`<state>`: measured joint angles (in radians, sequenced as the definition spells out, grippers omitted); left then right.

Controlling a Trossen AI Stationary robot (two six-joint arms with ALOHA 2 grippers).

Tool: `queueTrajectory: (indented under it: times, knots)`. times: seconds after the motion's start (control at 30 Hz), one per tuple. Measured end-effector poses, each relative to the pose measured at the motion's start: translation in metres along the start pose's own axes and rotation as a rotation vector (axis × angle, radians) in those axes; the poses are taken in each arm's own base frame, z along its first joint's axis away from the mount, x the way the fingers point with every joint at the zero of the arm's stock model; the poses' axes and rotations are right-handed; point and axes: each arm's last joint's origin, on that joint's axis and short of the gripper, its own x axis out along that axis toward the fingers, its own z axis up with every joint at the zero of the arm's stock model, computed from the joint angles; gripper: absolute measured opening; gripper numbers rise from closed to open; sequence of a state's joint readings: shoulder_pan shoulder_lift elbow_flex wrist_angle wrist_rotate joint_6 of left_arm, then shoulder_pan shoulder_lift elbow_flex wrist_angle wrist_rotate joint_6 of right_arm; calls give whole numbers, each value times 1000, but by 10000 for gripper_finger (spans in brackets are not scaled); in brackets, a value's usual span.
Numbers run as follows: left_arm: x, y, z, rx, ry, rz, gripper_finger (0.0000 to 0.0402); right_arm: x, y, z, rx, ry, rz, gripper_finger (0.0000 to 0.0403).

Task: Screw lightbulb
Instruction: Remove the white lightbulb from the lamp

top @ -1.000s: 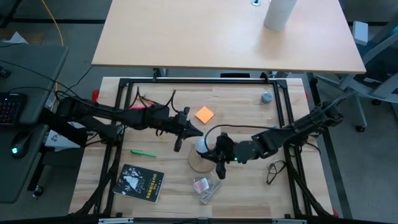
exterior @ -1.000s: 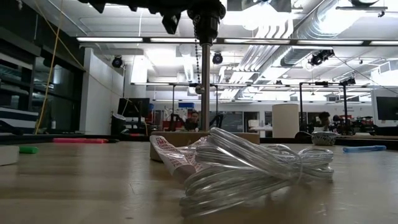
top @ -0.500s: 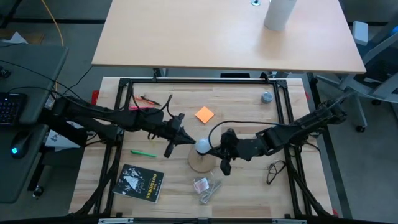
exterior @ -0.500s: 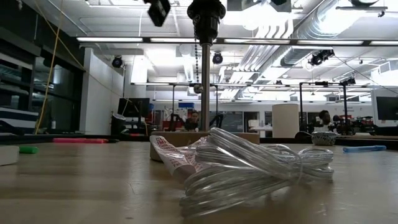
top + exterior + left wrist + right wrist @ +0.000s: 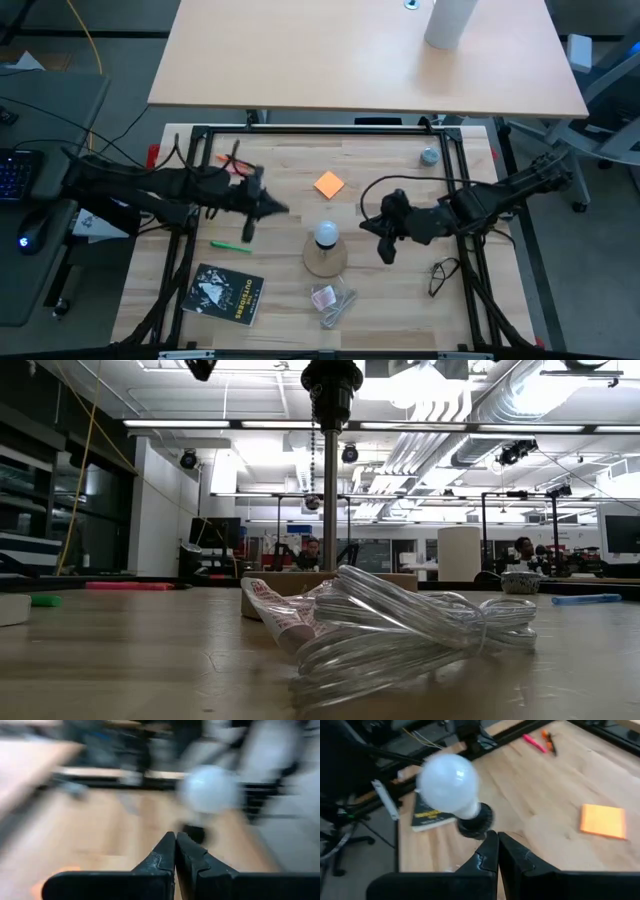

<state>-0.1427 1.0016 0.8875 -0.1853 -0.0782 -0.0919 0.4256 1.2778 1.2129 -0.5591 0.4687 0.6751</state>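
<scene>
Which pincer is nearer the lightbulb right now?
The right pincer, shut and apart from the lightbulb seated on the wooden disc. The left pincer sits farther off.

The bulb [image 5: 449, 782], just ahead of the right gripper [image 5: 497, 851], is showing a smooth, frosted white globe with a soft sheen, sitting in a glossy black plastic socket [image 5: 476, 823]. The table [image 5: 390, 170] is looking like pale, matt wood planks with visible grain, and the note [image 5: 603, 820] lying to one side of that gripper is showing flat, matt orange paper. Both grippers' fingers [image 5: 165, 857] are looking like matt black plastic, and in the low view the tubing [image 5: 400, 625] is glinting as clear, glossy plastic.
</scene>
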Motion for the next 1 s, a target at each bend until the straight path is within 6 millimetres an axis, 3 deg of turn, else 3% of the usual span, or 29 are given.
queueTrajectory:
  times: [0.13, 0.3, 0.57, 0.77, 1.0]
  knots:
    - [10, 18, 3, 68, -37, 182, 0, 5, 11, 0, 20, -20, 77, 0]
    - [43, 33, -1, 23, -56, 75, 0, 26, 27, -7, 22, -1, 154, 0]
    - [92, 34, -9, 1, -152, -40, 0, 65, 49, -14, -7, -65, 258, 0]
    - [98, 29, -10, -75, -178, -71, 0, 82, 49, -15, -5, -107, 237, 0]
    - [93, 12, -9, -120, -150, -187, 0, 74, 44, -12, -36, -118, 182, 0]
